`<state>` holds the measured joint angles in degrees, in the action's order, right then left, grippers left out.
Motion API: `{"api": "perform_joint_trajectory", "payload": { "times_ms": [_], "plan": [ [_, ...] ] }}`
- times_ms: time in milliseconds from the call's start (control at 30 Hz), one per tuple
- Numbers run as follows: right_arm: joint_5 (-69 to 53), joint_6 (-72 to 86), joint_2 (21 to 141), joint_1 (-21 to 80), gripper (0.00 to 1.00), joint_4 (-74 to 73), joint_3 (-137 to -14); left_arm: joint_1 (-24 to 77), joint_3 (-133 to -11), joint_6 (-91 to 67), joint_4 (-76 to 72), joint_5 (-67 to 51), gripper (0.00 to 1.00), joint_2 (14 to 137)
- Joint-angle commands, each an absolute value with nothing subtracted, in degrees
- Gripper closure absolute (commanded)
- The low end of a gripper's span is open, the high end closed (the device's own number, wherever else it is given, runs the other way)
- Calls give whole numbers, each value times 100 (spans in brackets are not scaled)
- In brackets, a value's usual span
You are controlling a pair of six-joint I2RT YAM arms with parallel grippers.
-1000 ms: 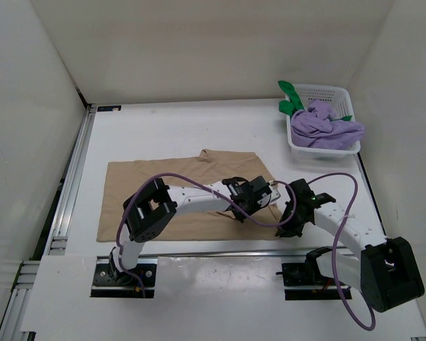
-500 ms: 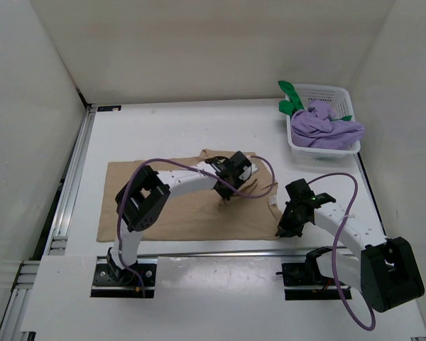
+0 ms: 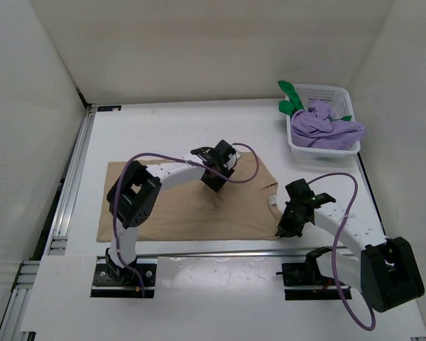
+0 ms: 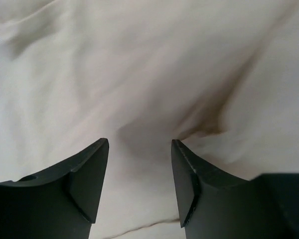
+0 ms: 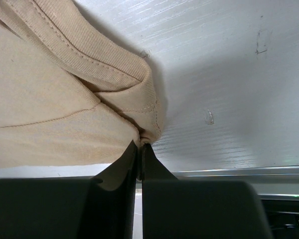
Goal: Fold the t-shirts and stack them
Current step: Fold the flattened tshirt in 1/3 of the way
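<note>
Left wrist view: the left gripper (image 4: 139, 147) has its jaws standing apart with nothing between them. It points down at the tan shirt (image 4: 139, 59), which fills the whole view under the fingers. A dark crease in the cloth runs from the gap between the jaws up toward the right. Whether the fingertips touch the cloth I cannot tell.

Right wrist view: the right gripper (image 5: 139, 145) is closed, its two fingers pinched together on a bunched, hemmed corner of the tan shirt. The cloth spreads left and away from the fingertips. Bare white table (image 5: 229, 74) lies to the right of the pinched corner.

Top view: the tan shirt lies spread mostly flat on the table, left of centre and toward the near side. The left gripper hangs over the shirt's far edge, right of its middle, where the cloth rises in a rumpled flap. The right gripper holds the shirt's near right corner, well apart from the left one.

At the far right stands a white basket (image 3: 319, 91). The purple shirt (image 3: 326, 124) is heaped in it, spilling over the right rim. The green shirt (image 3: 291, 103) hangs over its far left corner.
</note>
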<state>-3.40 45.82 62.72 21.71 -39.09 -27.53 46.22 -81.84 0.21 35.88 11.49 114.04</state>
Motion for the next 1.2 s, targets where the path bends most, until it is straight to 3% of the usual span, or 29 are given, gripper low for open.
{"api": "perform_joint_trajectory", "payload": {
  "times_ms": [0,167,300,500,600,767,967,1167],
  "plan": [
    [-185,4438,6346,2145,100,-4096,-2812,4141,-7894,0,3612,1450,35,10391],
    [-132,4386,6416,2145,100,-4096,-2917,3159,-6218,0,3788,1564,33,8653],
    [-132,4333,6416,2145,100,-4096,-2918,2105,-4146,0,4183,1730,30,7403],
    [-132,4228,6521,2092,100,-4148,-3023,382,-2893,0,4597,2250,18,5971],
    [-79,4166,6636,2092,100,-4201,-3146,-218,-2839,0,4597,2312,13,5792],
    [-79,4113,6741,2092,100,-4201,-3330,-1631,-3162,0,4597,1803,13,5915],
    [-26,4008,6925,2092,100,-4201,-3507,-2942,-3665,0,4886,608,13,6361],
    [-36,3885,7189,2092,100,-4306,-3674,-3384,-3665,0,4887,124,23,7171]
  ]
}}
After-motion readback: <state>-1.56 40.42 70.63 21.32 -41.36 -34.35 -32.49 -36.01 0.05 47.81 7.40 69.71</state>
